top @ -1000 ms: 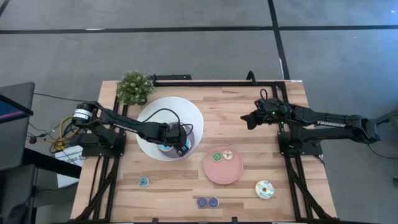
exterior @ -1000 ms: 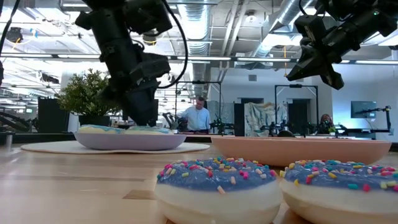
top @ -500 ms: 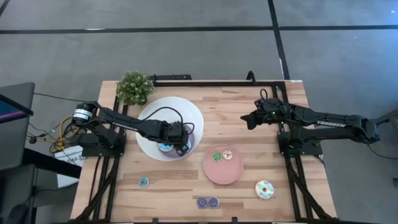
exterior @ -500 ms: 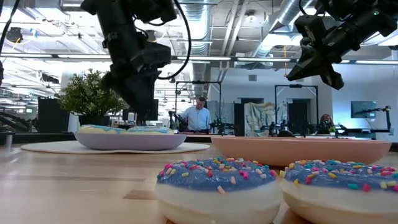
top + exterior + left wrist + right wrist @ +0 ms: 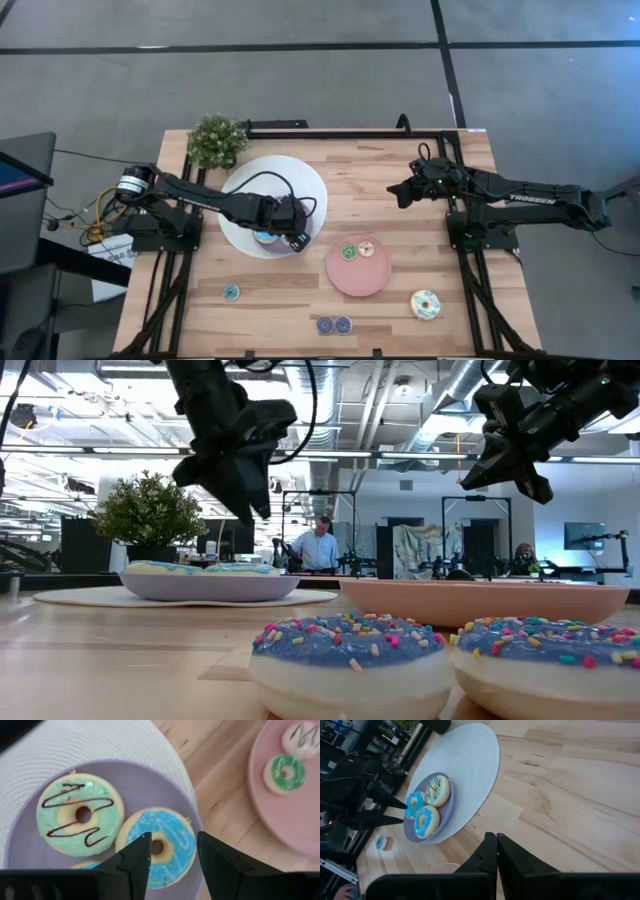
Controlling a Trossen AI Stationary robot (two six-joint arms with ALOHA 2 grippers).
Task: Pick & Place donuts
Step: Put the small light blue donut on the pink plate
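Light wooden slatted surface (image 5: 400,215) sitting on a grey floor, with a little green potted plant (image 5: 216,139) at the back left corner. Behind it in the low view there's an open workshop room with a person (image 5: 321,547) standing far off.

The left gripper (image 5: 296,236) hangs over the lilac bowl on the big white woven-look placemat (image 5: 300,178), jaws spread with nothing between them, just above the donuts there. In the left wrist view you can see a mint-green iced donut with a dark squiggle (image 5: 81,813) and a bright blue iced donut (image 5: 159,846) lying side by side and touching in the lilac dish, plus a sliver of a third one that is mostly hidden.

The round pink plate (image 5: 345,278) sits just beside the bowl and carries a small green iced donut (image 5: 349,252) and a small cream iced donut (image 5: 366,248) next to each other. Out on the bare wood: a small blue donut (image 5: 231,292) on the left, two dark purple-blue donuts with sprinkles (image 5: 334,325) touching at the front edge, and a bigger white donut with blue icing (image 5: 426,304) at the front right.

The right gripper (image 5: 395,194) is parked up in the air at the back right, well apart from everything, jaws pressed together and empty.
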